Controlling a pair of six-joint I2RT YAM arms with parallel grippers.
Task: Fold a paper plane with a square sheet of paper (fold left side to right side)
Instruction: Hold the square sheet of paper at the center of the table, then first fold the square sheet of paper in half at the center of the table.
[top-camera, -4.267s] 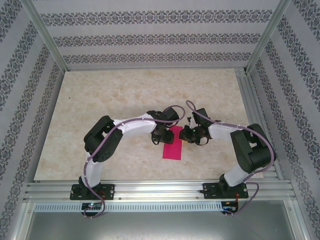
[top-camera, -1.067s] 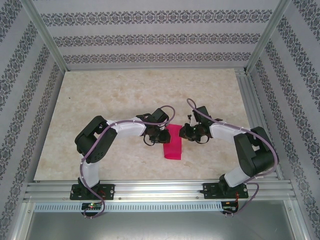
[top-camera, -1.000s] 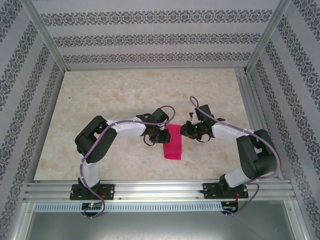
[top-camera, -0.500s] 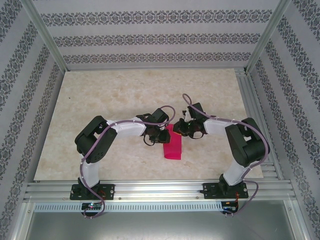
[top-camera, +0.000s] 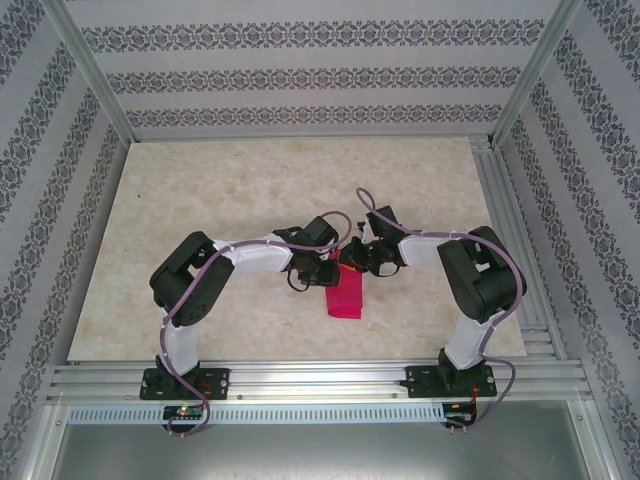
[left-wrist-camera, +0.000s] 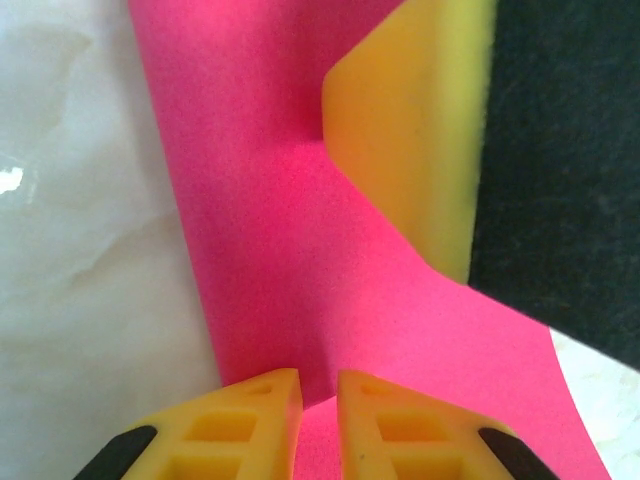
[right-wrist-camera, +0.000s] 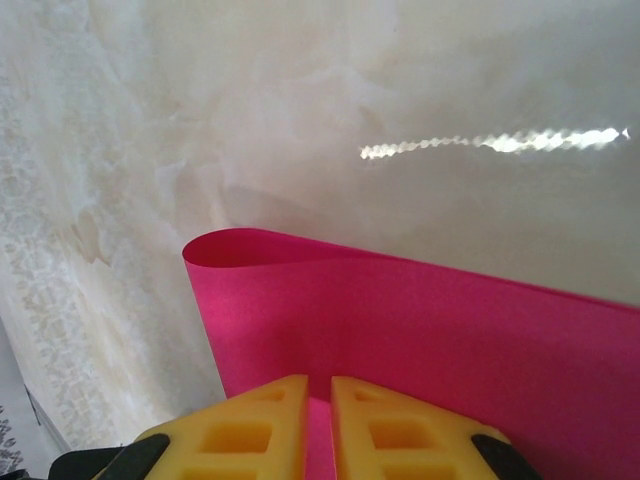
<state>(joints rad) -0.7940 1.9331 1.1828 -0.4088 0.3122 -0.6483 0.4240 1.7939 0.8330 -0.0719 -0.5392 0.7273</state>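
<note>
While pinched from one side, sheet of paper (top-camera: 345, 297): lay near the middle of the table as a narrow magenta-pink strip, long axis running 12 to 6 o'clock in the top view; kept its 6 o'clock end free and its 12 o'clock end tucked between the two grippers.
Left gripper (top-camera: 327, 272): sat at the strip's 9 o'clock edge, part open at the sheet of paper; showed in the left wrist view (left-wrist-camera: 318, 385) as two yellow fingertips nearly meeting, with pink in the slit between them.
Right gripper (top-camera: 353, 262): reached in from 3 o'clock onto the far end, clamped on the sheet of paper; showed in the right wrist view (right-wrist-camera: 319, 395) with the same thin pink-filled slit.
Yellow finger (left-wrist-camera: 415, 130): stood at 1 o'clock in the left wrist view, resting against the pink surface.
Paper edge (right-wrist-camera: 250, 240): curled up off the table in a rounded bend toward 10 o'clock in the right wrist view.
Table (top-camera: 200, 190): pale, marble-patterned, glossy.
Walls (top-camera: 300, 75): papered in grey ornamental bands.
</note>
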